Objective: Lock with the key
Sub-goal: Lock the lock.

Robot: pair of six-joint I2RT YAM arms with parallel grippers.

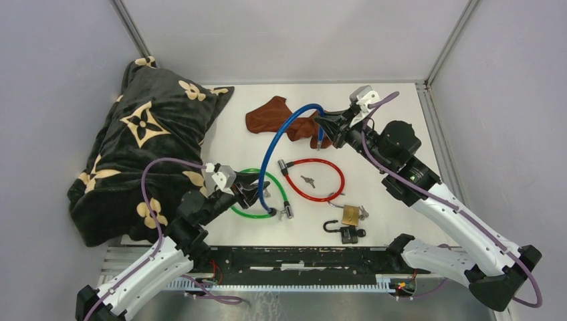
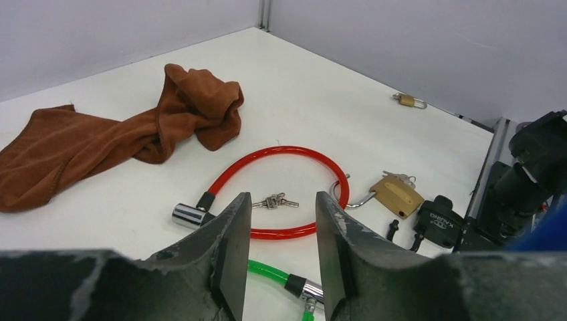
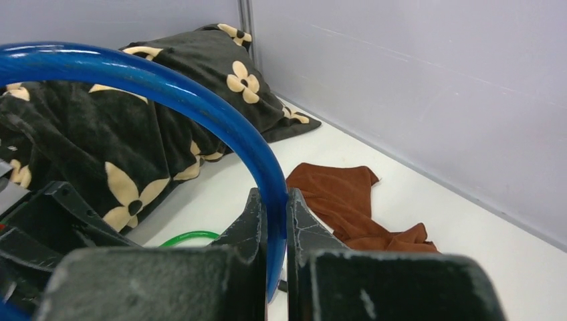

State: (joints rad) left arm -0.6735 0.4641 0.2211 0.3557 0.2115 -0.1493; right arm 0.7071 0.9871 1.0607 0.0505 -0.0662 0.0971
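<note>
We log the left gripper [image 1: 259, 192] nearest, fingers spread above the green cable lock [image 1: 253, 217]. The keys [image 1: 307, 179] lie inside the red cable lock [image 1: 314, 160] loop. Farther back, the right gripper [image 1: 322, 124] pinches one end of the blue cable lock [image 1: 267, 157].

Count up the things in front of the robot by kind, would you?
Cable locks: 3 (blue, red, green)
Padlocks: 3 (brass, black, small brass)
Key bunches: 3 (inside red loop, by brass padlock, inside green loop)
Cloth: 1
Blanket: 1
Total: 11
</note>
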